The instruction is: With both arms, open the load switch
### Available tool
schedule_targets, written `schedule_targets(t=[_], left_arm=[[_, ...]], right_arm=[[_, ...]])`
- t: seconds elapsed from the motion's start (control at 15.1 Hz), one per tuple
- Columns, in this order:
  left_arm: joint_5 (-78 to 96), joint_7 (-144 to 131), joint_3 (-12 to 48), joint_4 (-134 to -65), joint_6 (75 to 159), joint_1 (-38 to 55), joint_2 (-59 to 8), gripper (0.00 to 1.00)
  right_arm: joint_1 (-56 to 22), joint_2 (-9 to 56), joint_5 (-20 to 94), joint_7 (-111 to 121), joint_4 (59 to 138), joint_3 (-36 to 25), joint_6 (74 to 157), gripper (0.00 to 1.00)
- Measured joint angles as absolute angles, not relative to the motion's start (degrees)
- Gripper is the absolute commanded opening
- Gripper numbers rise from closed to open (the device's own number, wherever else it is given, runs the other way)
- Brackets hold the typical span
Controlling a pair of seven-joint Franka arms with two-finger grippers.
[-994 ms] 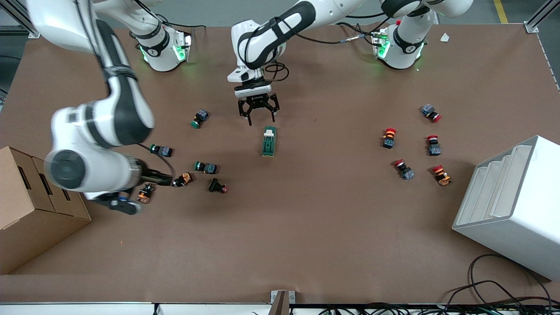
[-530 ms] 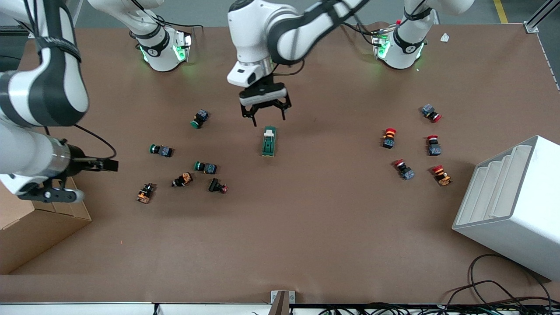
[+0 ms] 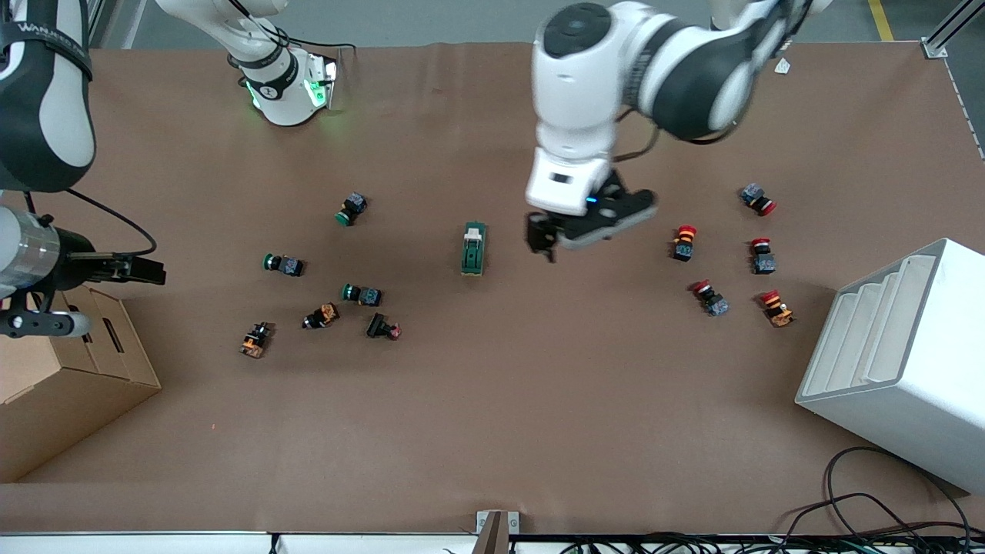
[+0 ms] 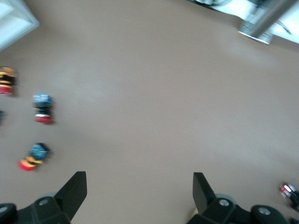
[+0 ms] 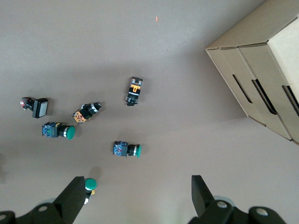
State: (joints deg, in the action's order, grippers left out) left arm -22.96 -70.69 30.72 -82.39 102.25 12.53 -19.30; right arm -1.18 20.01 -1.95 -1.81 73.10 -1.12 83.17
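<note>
The load switch (image 3: 473,248), a dark green block with a cream lever at the end farther from the front camera, lies flat at mid-table. My left gripper (image 3: 548,240) hangs beside it toward the left arm's end, not touching it. In the left wrist view the left gripper (image 4: 140,186) is open over bare table, and the switch is out of that view. My right gripper (image 3: 154,271) is up over the right arm's end of the table, near the cardboard box (image 3: 69,377). The right gripper (image 5: 138,191) is open and empty.
Green-capped push buttons (image 3: 284,265) (image 5: 126,149) and orange ones (image 3: 255,339) lie scattered toward the right arm's end. Red-capped buttons (image 3: 683,241) (image 4: 42,108) cluster toward the left arm's end, next to a white stepped bin (image 3: 900,362).
The left arm swung from over the switch's lever end to beside the switch, toward its own end. The right arm pulled back from the green buttons toward the cardboard box.
</note>
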Motion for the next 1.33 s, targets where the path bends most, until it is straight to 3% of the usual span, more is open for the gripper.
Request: schedule_targets(t=[0.46, 0.93, 1.33], left_arm=[[-17.02, -52.64, 33.64, -79.33, 98.63, -1.22, -16.18, 1.0], [-6.46, -21.07, 16.68, -79.47, 89.61, -0.39, -6.85, 1.0], [-2.04, -2.15, 6.88, -86.15, 87.24, 0.12, -0.88, 1.0]], right_arm=[[0.93, 20.02, -2.02, 0.32, 72.23, -1.13, 81.94, 1.0], [0.94, 20.02, -2.0, 0.32, 71.67, -0.55, 79.55, 1.0], [0.94, 16.66, -1.97, 0.31, 70.92, -0.07, 74.06, 1.0]])
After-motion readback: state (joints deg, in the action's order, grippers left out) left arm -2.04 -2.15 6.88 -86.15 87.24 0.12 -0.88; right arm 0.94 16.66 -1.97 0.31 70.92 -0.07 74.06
